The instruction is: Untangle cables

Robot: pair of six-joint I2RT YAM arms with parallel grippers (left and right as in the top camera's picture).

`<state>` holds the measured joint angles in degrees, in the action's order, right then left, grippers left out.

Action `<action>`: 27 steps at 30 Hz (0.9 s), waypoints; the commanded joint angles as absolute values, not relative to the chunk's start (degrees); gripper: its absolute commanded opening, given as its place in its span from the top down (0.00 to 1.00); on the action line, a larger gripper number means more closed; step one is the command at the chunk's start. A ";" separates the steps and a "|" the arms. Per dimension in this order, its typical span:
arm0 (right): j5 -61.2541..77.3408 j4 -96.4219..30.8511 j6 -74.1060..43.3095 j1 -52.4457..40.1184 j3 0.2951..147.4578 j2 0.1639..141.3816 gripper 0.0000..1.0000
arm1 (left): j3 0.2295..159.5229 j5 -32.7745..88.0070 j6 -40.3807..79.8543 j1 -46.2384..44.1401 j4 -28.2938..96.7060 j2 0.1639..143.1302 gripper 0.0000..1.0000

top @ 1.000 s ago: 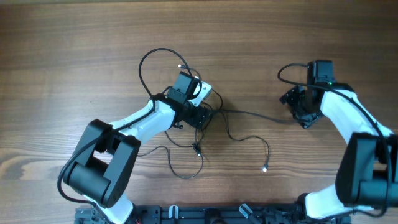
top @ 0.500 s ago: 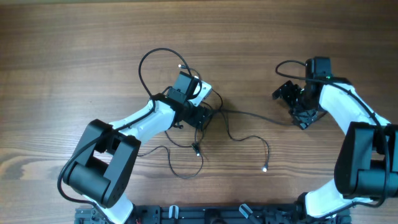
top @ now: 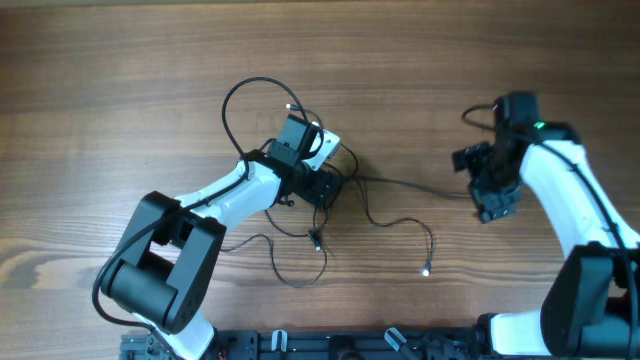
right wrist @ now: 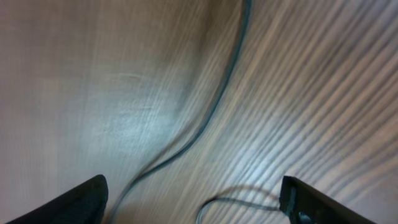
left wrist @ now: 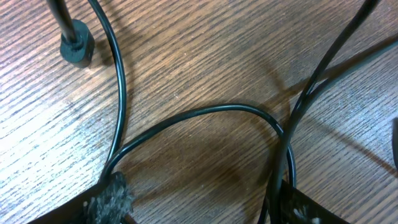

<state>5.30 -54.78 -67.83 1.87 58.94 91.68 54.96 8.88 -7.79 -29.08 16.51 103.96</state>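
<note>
The cables are thin dark strands. A tangle point(top: 345, 185) lies at table centre, with squiggles trailing down to a plug end point(top: 425, 268) and a loop point(top: 298, 272). One long strand point(top: 420, 187) runs right toward my right gripper point(top: 488, 195). My left gripper point(top: 325, 188) sits low on the tangle. In the left wrist view its fingers point(left wrist: 199, 208) are apart, with a cable arc point(left wrist: 217, 109) between them and strands running past both fingertips. In the right wrist view the right gripper's fingers point(right wrist: 196, 202) are wide open raised above the wood, over a blurred strand point(right wrist: 217, 106).
A large thin cable loop point(top: 245, 100) lies behind the left gripper. A small round plug point(left wrist: 78, 50) rests on the wood in the left wrist view. The brown wooden table point(top: 120, 90) extends all around. The arm bases stand along the front edge point(top: 330, 345).
My right gripper has turned at the wrist and risen and shifted slightly toward the front, staying open near the long strand's end. The left arm and the tangle have not moved.
</note>
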 commanded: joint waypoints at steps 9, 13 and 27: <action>3.60 -27.14 -73.52 -0.32 43.59 92.92 0.45 | 53.47 11.11 -6.96 -28.82 16.99 105.95 0.28; 3.66 -21.71 -72.14 -0.30 43.62 92.92 0.89 | 53.47 11.14 -6.96 -28.82 16.97 105.95 0.28; 5.80 -16.25 -40.10 18.52 67.96 77.25 0.95 | 53.47 2.11 -5.74 -28.34 26.35 105.95 0.22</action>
